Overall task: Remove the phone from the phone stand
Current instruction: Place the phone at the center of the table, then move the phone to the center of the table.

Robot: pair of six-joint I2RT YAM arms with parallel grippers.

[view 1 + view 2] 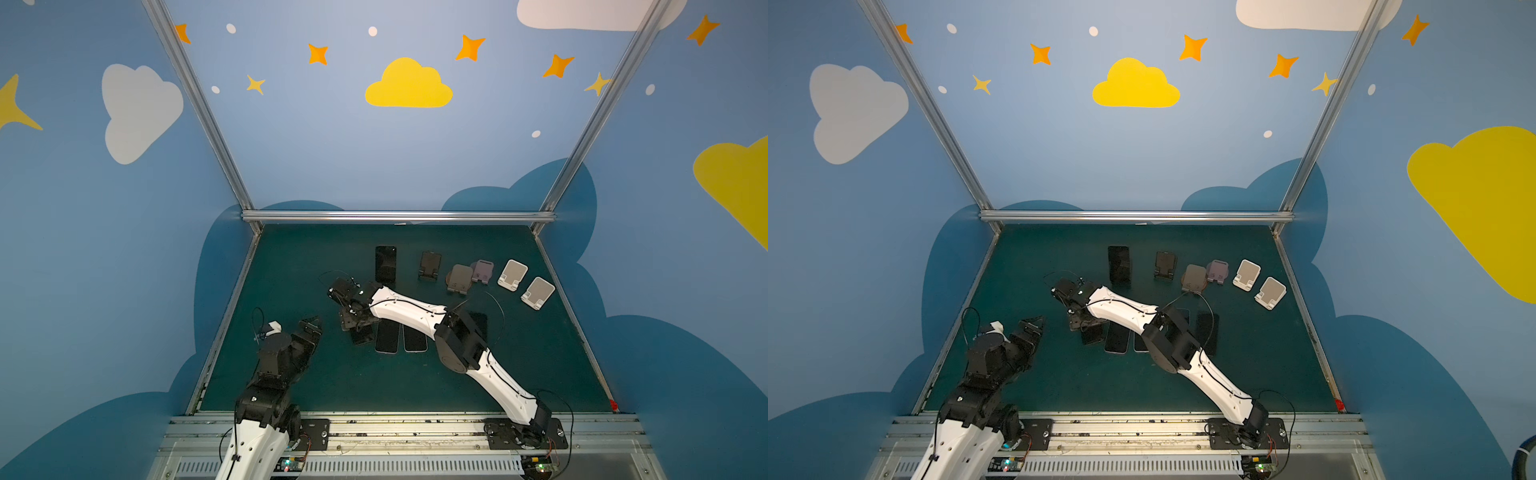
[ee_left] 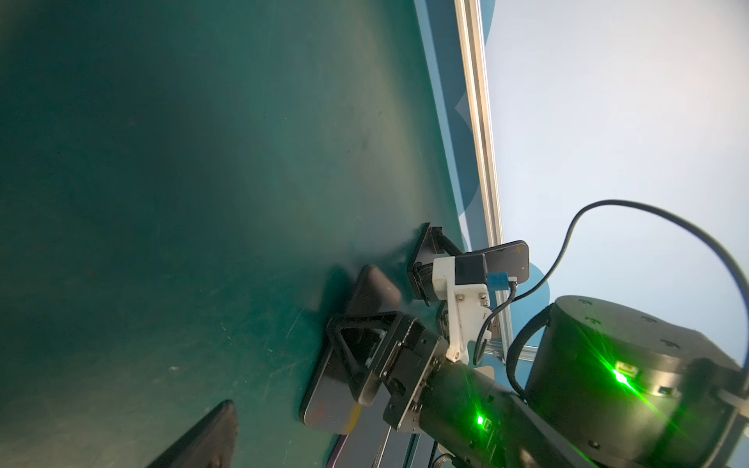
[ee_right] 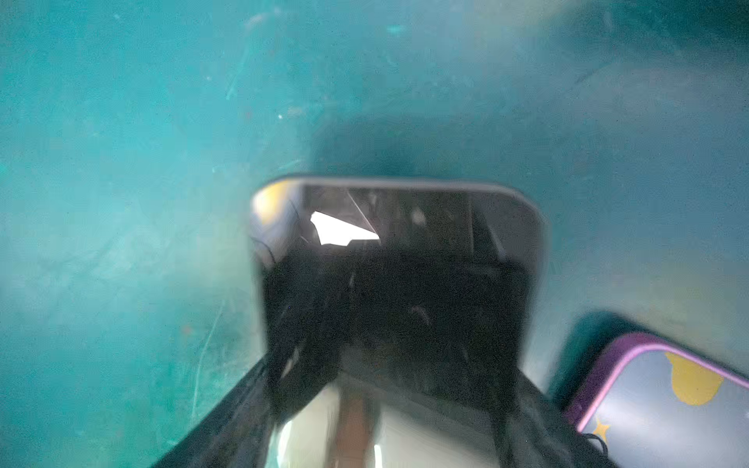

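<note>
1. Task item location: the phone (image 1: pixel 385 264) stands upright in the phone stand (image 2: pixel 423 259) at the left end of the back row, screen toward the robot. Nothing touches it.
2. Surroundings: the empty stands (image 1: pixel 512 274) continue the back row to the right. Several phones lie flat on the mat (image 1: pixel 332 374) in a front row.
3. Right gripper (image 1: pixel 354 323): it sits low over the flat phone (image 3: pixel 425 210) at the left end of the front row, beside a purple-cased phone (image 3: pixel 668 405). The wrist view is blurred. Whether the fingers pinch that phone or stand clear of it cannot be told.
4. Left gripper (image 1: pixel 311 326): the jaws are spread wide and hold nothing. It hovers over bare mat, well apart from the stand.
5. Handling, judged:
   - The phone is a stiff, thin slab with no give.
   - Its glass face and smooth edges are likely slippery.
   - It is probably denser than its size suggests.
   - Treat the screen as fragile; avoid a drop or a twisting load.
6. Grip point, judged: take hold across the two long edges on the upper half, above the stand's front lip. Keep the pads square to the edges.
7. Extraction, judged: lift along the backrest until the bottom edge clears the lip, then draw away.
8. Risk, judged: the stand looks light and may tip or ride up with the phone.
</note>
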